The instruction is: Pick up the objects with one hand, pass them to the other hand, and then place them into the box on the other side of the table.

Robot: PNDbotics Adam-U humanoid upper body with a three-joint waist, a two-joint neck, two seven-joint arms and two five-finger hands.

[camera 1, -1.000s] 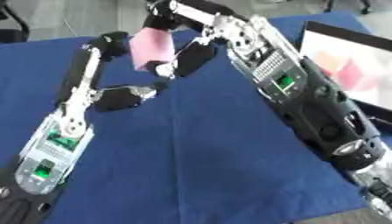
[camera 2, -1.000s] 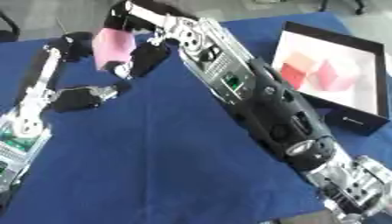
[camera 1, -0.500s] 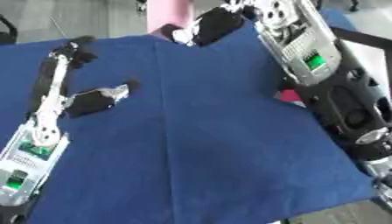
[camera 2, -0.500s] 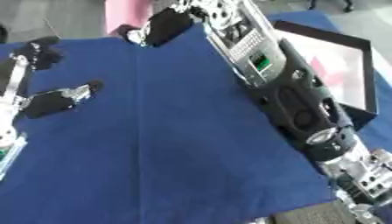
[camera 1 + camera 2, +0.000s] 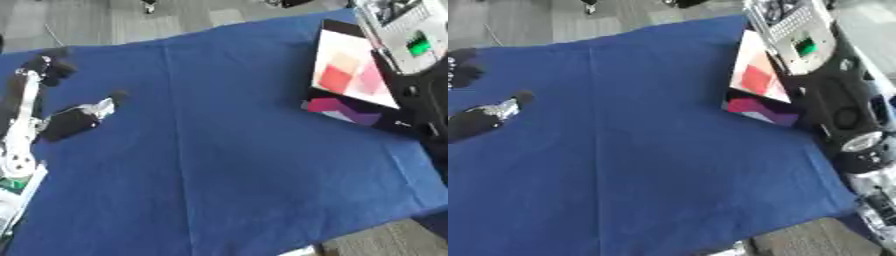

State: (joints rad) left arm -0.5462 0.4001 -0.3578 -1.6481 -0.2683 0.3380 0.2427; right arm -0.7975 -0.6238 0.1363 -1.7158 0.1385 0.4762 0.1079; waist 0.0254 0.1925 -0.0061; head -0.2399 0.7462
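Nearest the camera, the blue cloth (image 5: pixel 245 180) covering the table runs bare across the lower half of both views, with a faint crease from about 12 to 6 o'clock left of centre. At 9 o'clock the robot's left arm (image 5: pixel 22 135) comes in along the left edge, and the left hand (image 5: pixel 77 119) lies low over the cloth, dark, with a silver wrist section; its fingers look relaxed and hold nothing, with one dark fingertip (image 5: pixel 118 94) reaching toward 1 o'clock. Farther out, at about 2 o'clock, the box (image 5: pixel 350 82) sits on the cloth near the table's right edge, its dark rim framing a pale inside with pink, red and peach blocks (image 5: pixel 337 77) and a magenta patch at its near corner. The right arm (image 5: pixel 833 85) crosses above the box's right side, grey and black with a small green light, but the right hand is outside both views, so its fingers and anything it might carry cannot be told.
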